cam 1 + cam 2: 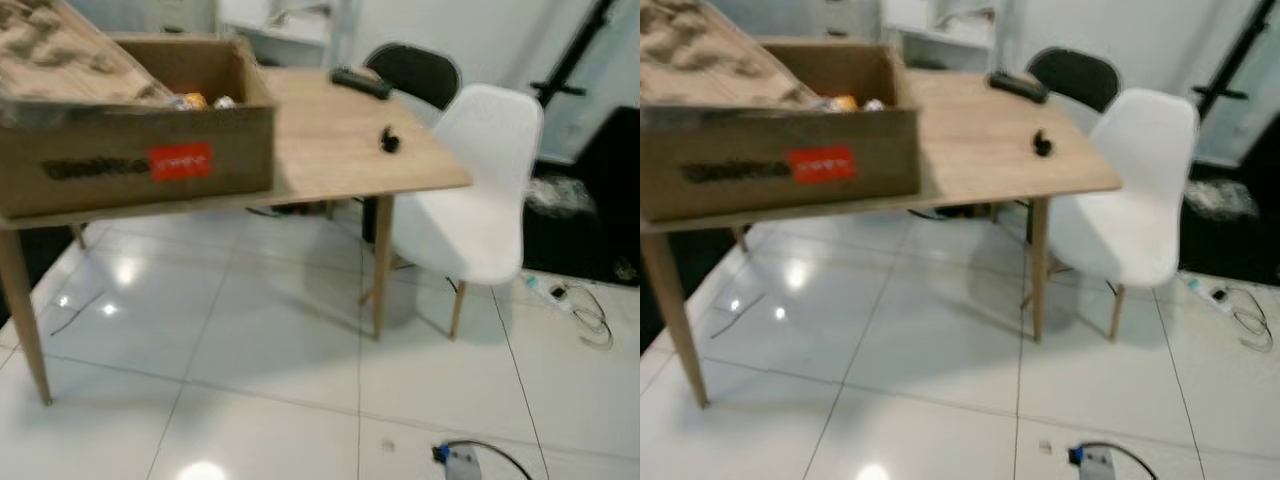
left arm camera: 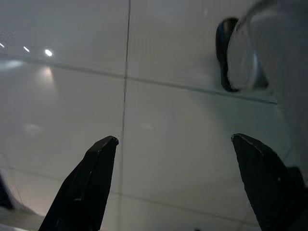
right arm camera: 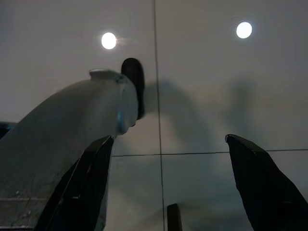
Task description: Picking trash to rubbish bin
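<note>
Over glossy white tiles (image 1: 270,340), left gripper (image 2: 173,139) and right gripper (image 3: 168,139) hang spread apart.

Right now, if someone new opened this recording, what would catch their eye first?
The big cardboard box at the left end of the wooden table, open, with bits of trash showing inside. Next the white chair tucked against the table's right end, with a black chair behind it. A small dark object and a black remote-like thing lie on the tabletop; both end effectors hang open above the glossy tile floor.
</note>
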Motion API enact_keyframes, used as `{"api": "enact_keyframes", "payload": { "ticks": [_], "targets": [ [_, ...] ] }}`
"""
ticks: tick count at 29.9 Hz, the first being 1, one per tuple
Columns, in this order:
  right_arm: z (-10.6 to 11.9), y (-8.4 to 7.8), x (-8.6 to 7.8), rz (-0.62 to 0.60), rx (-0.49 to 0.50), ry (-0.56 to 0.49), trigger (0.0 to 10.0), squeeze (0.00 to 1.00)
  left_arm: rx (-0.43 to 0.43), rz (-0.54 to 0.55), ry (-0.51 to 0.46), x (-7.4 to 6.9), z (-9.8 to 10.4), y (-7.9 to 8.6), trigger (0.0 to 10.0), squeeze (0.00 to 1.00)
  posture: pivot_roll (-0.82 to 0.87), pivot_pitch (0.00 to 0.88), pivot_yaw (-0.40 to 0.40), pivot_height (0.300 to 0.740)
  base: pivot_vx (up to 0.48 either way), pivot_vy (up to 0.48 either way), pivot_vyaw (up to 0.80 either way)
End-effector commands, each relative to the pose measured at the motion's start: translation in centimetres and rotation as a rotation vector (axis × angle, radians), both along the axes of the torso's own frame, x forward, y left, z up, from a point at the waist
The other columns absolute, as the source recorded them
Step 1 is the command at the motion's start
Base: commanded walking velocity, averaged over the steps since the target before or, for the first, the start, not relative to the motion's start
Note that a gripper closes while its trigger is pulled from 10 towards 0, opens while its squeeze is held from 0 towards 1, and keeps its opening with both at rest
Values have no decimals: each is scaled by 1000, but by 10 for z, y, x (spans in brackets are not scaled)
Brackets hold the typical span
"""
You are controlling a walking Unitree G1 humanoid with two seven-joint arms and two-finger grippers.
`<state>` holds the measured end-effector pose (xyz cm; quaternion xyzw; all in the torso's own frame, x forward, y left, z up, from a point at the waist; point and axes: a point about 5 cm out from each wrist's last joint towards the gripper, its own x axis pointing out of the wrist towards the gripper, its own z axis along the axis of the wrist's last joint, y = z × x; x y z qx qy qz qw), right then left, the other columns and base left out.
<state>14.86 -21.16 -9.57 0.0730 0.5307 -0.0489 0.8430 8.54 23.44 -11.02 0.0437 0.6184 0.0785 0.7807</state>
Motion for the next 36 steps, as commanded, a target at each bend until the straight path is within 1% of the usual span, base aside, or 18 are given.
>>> {"api": "enact_keyframes", "payload": {
  "ticks": [1, 4, 8, 11, 12, 19, 20, 21, 25, 29, 33, 36],
  "targets": [
    [1, -4, 1, 33, -32, 6, 10000, 0, 36, 0, 12, -2, 1, 8, 10000, 0, 131, 56, -64, 740, 0, 0, -788],
    [4, -3, 9, 66, -46, -9, 10000, 0, 57, -9, 3, 2, 3, 10, 10000, 0, 132, 51, -64, 740, 0, 0, -788],
    [4, -2, 11, 79, -51, -12, 10000, 0, 63, -17, 2, 3, 3, 10, 10000, 0, 134, 50, -65, 740, 0, 0, -788],
    [6, 1, 15, 110, -62, -9, 10000, 0, 81, -86, 11, 8, 4, 9, 10000, 0, 138, 42, -69, 740, 0, 0, -788],
    [6, 1, 16, 114, -63, -8, 10000, 0, 85, -93, 13, 8, 4, 9, 10000, 0, 137, 41, -71, 740, 0, 0, -788],
    [5, 4, 16, 132, -69, 1, 10000, 0, 89, -87, 19, 5, 4, 10, 10000, 0, 137, 36, -80, 740, 0, 0, -788],
    [5, 4, 16, 138, -70, 3, 10000, 0, 90, -85, 22, 4, 3, 11, 10000, 0, 136, 37, -80, 740, 0, 0, -788],
    [5, 5, 16, 155, -76, 6, 10000, 0, 98, -80, 30, 0, 4, 15, 10000, 0, 130, 39, -72, 740, 0, 0, -788],
    [5, 5, 17, 172, -83, 6, 10000, 0, 100, -73, 37, -3, 3, 16, 10000, 0, 127, 42, -65, 740, 0, 0, -788],
    [5, 7, 16, 203, -89, 9, 10000, 0, 99, -70, 38, -4, 3, 15, 10000, 0, 128, 45, -58, 740, 0, 0, -788],
    [2, 11, 12, 217, -92, 23, 10000, 0, 100, -84, 38, -2, 3, 13, 10000, 0, 131, 40, -50, 740, 0, 0, -788],
    [1, 13, 9, 224, -93, 32, 10000, 0, 101, -86, 37, -3, 3, 14, 10000, 0, 132, 37, -50, 740, 0, 0, -788]
  ]
}}
